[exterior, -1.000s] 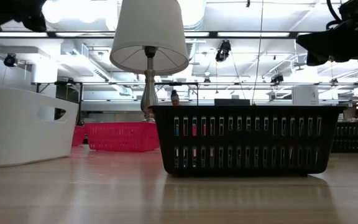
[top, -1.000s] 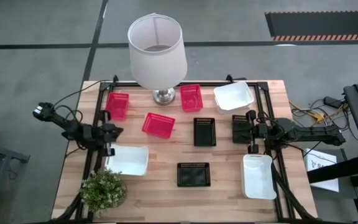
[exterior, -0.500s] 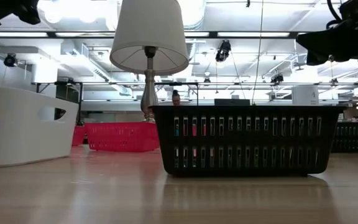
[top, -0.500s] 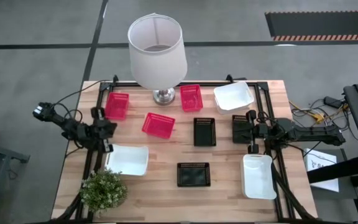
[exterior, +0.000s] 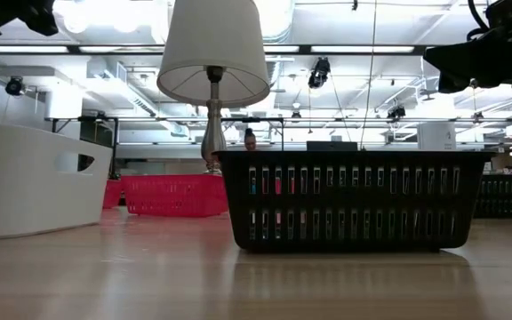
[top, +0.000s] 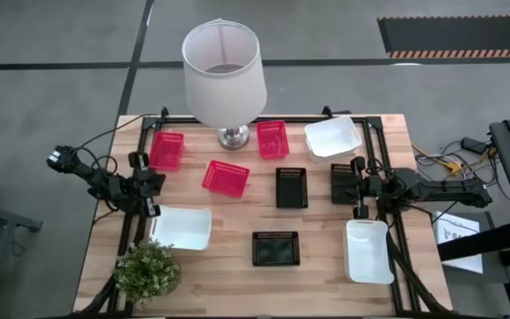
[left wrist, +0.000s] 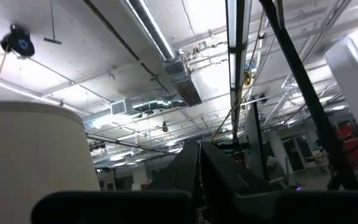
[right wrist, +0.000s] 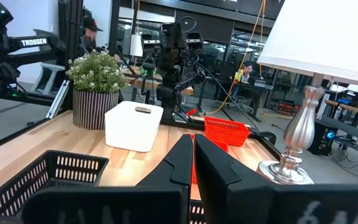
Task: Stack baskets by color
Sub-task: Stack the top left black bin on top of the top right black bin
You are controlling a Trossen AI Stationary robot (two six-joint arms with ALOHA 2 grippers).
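Left tool (top: 155,211): fingers pressed together, nothing between them, poised over the left edge of the tabletop (top: 237,283). A white basket (top: 182,227) lies just beside its tip, toward the near edge; the potted plant (top: 147,270) sits beyond that basket at the near left corner. A red basket (top: 167,151) lies on the tool's far side, near the back-left corner. A second red basket (top: 226,176) lies inboard of the tool, tilted, toward the tabletop's middle.

Right tool (top: 358,211): fingers pressed together, nothing gripped, over the right side of the tabletop. A black basket (top: 343,182) sits right next to the tool and arm, partly under the wrist; whether they touch cannot be told. A white basket (top: 368,251) lies to the side of the tool, toward the near right corner. Another white basket (top: 333,138) sits behind the tool, at the back right.

Inboard of the right tool: a black basket (top: 291,187), then further toward the near edge a third black basket (top: 275,248), well apart from both tools. The third red basket (top: 272,139) stands at the back beside the lamp (top: 225,75).

No baskets are stacked; all nine lie separately on the tabletop.

Right wrist view: closed fingers (right wrist: 185,163) point across at the red baskets, to the right of the plant (right wrist: 96,86) and the left-side white basket (right wrist: 133,125).
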